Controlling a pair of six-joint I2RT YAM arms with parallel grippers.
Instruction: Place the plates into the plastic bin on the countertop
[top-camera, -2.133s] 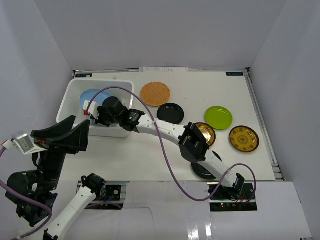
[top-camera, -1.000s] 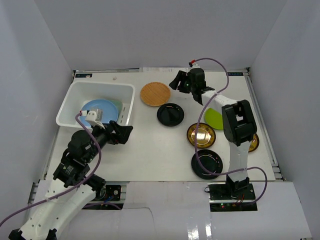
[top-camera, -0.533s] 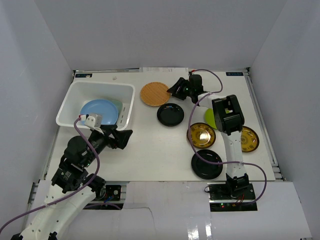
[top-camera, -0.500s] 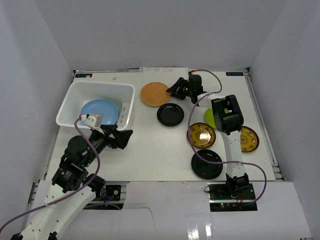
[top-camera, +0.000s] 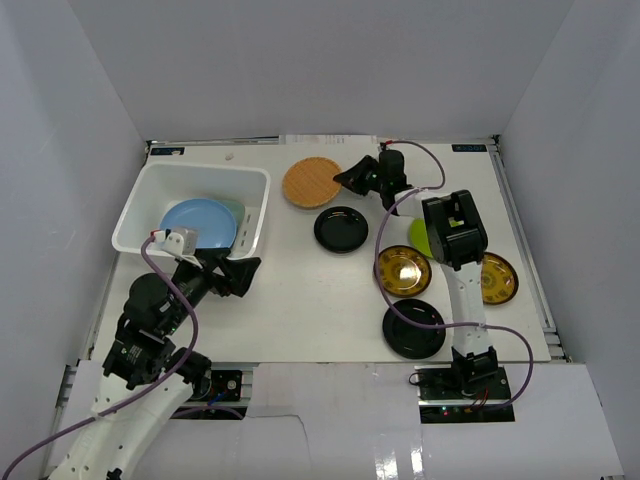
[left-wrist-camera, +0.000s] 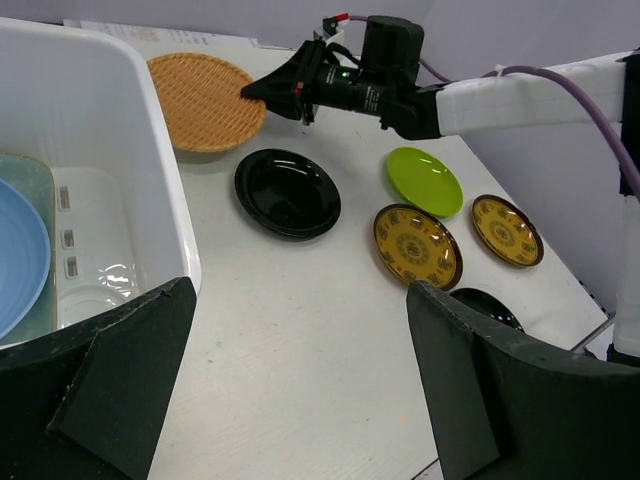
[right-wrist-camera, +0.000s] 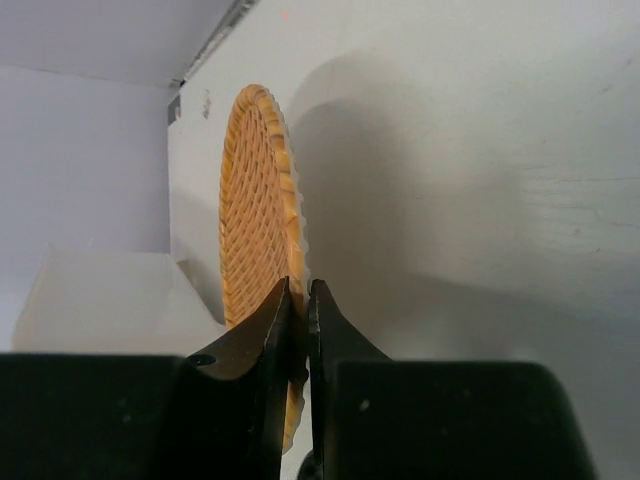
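Eight plates show from the top camera. The light blue plate (top-camera: 198, 223) lies inside the plastic bin (top-camera: 150, 178) at the left rear of the surface (top-camera: 300, 300), with a pale-green plate (top-camera: 236, 209) peeking out beneath it. Six sit outside the bin. The woven plate (top-camera: 312, 183) is near the back, and one black plate (top-camera: 341, 229) is just in front of it. The lime green plate (top-camera: 417, 238) is half hidden by the right arm. One gold plate (top-camera: 403, 270) lies beside the other gold plate (top-camera: 498, 280), and a second black plate (top-camera: 413, 328) is nearest the bases. The right tool (top-camera: 345, 180) meets the woven plate's right edge, but its grip is unreadable from this height. The left tool (top-camera: 238, 272) hovers off the bin's near right corner.

The left wrist camera shows what the overhead cannot. The left tool (left-wrist-camera: 300, 390) is spread wide with nothing between its fingers. The bin's wall (left-wrist-camera: 165, 190) is at the left. Beyond it, the right tool (left-wrist-camera: 262, 90) has its tip on the woven plate (left-wrist-camera: 200, 100).

The right wrist camera settles the grip. The right tool (right-wrist-camera: 297, 300) is almost closed, with its fingers (right-wrist-camera: 262, 325) pinching the rim of the woven plate (right-wrist-camera: 255, 220), which is seen edge-on. I cannot tell whether the plate is raised off the surface.
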